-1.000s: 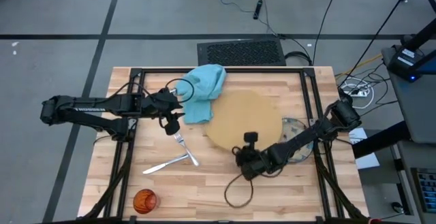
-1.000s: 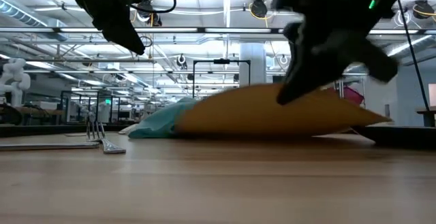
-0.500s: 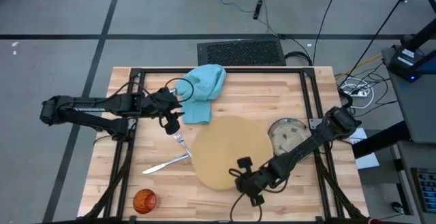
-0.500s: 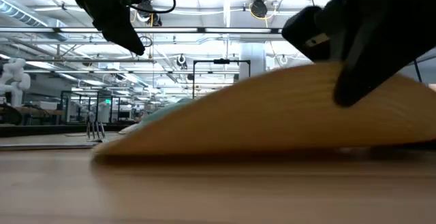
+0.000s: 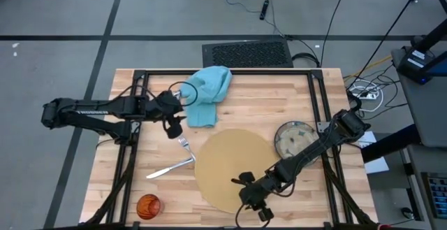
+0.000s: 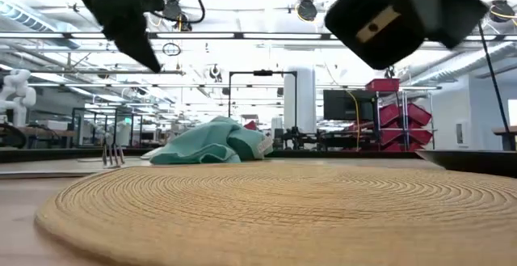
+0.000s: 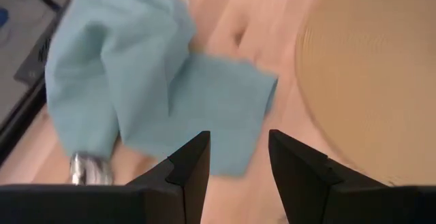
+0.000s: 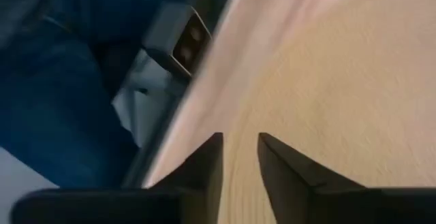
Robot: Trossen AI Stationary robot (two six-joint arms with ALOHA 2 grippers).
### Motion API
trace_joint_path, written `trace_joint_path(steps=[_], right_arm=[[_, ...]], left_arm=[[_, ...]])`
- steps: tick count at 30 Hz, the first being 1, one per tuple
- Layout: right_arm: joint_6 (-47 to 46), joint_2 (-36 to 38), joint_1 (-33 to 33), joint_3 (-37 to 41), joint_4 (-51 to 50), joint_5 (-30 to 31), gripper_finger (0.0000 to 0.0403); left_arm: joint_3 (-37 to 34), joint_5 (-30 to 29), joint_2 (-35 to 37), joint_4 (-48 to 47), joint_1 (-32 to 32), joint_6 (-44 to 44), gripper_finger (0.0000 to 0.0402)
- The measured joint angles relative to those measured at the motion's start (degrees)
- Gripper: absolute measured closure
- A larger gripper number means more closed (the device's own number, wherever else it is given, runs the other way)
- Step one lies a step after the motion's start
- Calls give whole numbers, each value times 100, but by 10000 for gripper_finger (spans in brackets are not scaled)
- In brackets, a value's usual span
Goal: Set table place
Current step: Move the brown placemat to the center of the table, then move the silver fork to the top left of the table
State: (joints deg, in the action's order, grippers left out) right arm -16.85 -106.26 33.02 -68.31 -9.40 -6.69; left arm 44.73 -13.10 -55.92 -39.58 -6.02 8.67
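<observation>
Near the desk's (image 5: 300, 90) front edge, the right arm reaches in from the right side, stretched long and low, and its end effector (image 5: 253, 200) sits at the front rim of the round tan mat (image 5: 230, 167), fingers a little apart with nothing between them. The mat lies flat, its front rim close to the desk's edge, leaving little room there. Just beside the mat, on its right, stands the glass bowl (image 5: 293, 138), close to the right frame rail.

Over the left half, the left arm lies level from the left side; its end effector (image 5: 175, 126) hovers above bare wood with fingers apart, between the teal napkin (image 5: 207, 94) and the fork (image 5: 186, 146). The knife (image 5: 170, 168) lies by the fork, touching the mat's left rim. Apart from these, the orange cup (image 5: 148, 205) stands in the front left corner, bare wood around it.
</observation>
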Motion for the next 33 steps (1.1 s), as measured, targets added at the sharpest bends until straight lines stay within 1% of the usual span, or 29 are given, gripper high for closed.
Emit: trace_joint_path(steps=[2,6,7,9,13,14,17,21,23,28,33], right_arm=[[-39,0,-31,0,140,-134,287],[-212,44,-44,0,285,-402,255],[-244,75,-42,2,325,-419,249],[-259,180,-37,2,502,-426,242],[-264,477,-42,2,1028,-333,239],[-256,576,-42,2,1061,-213,240],[-140,907,-40,2,886,194,243],[-80,1278,-32,2,316,663,247],[-82,1381,-18,0,141,805,247],[-76,1410,11,2,-110,838,247],[-67,1408,8,4,-193,839,248]], left_arm=[[0,175,-81,-313,-2,-19,267],[-1,944,-362,-762,13,-393,267],[-4,1045,-464,-841,21,-497,267],[-7,1194,-718,-904,26,-682,267],[-7,1864,-1378,-778,59,-1102,267],[-7,1968,-1601,-693,102,-1209,267],[-7,1960,-2218,-487,394,-1603,267],[103,1440,-2962,-357,843,-1956,267],[174,1359,-3189,-270,976,-2020,267],[286,1014,-3444,45,1228,-2167,267],[369,984,-3456,150,1422,-2213,267]])
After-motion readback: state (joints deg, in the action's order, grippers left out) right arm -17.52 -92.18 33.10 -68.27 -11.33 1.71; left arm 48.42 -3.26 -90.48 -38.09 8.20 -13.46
